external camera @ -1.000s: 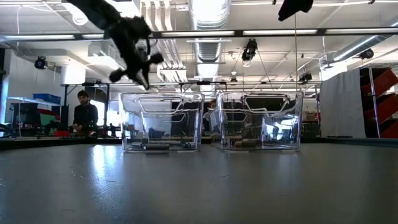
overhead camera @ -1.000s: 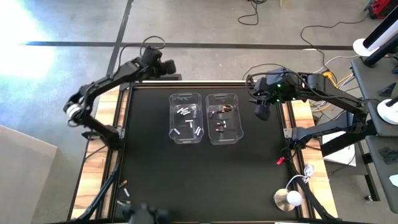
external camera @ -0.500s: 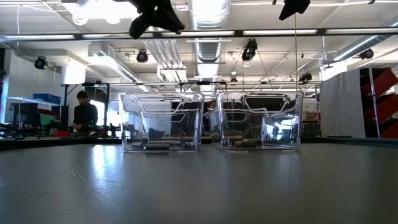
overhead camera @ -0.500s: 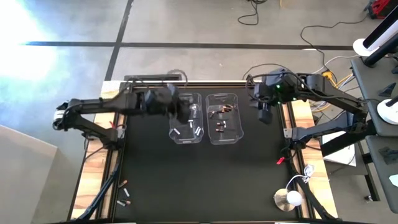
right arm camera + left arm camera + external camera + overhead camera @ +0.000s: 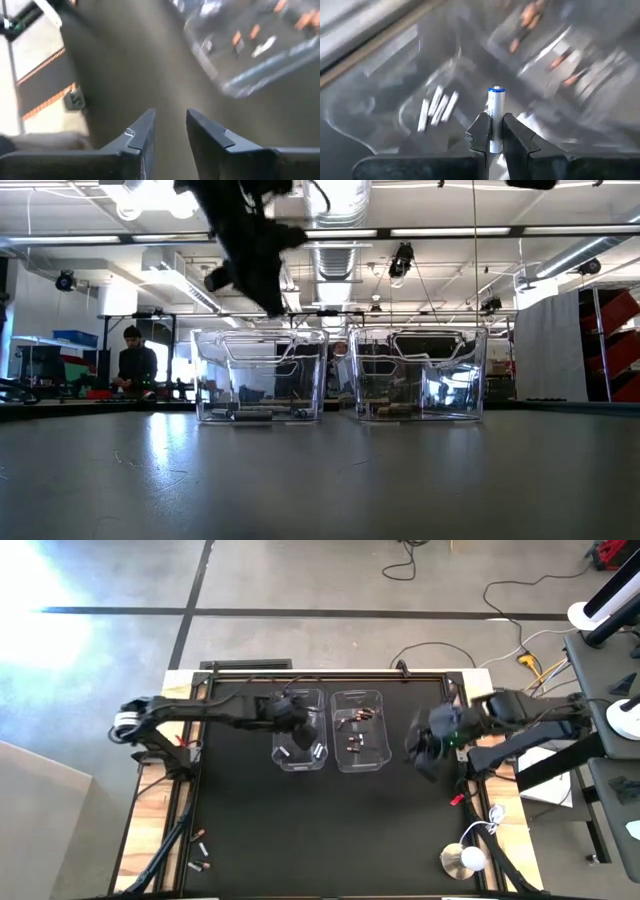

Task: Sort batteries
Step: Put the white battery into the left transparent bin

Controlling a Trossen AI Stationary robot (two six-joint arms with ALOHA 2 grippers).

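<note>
A silvery-white cylindrical battery with a blue cap [image 5: 494, 117] stands clamped between my left gripper [image 5: 492, 134] fingers, above the left clear plastic bin [image 5: 297, 756] holding silvery cells. My right gripper [image 5: 170, 131], fingers apart and empty, hovers beside the right clear plastic bin [image 5: 361, 762]

Batteries sorted by colour
Silvery cells [image 5: 305, 743] lie in one bin, copper-ended cells [image 5: 355, 743] in the other; one white battery [image 5: 495, 117] stands pinched upright.
</note>
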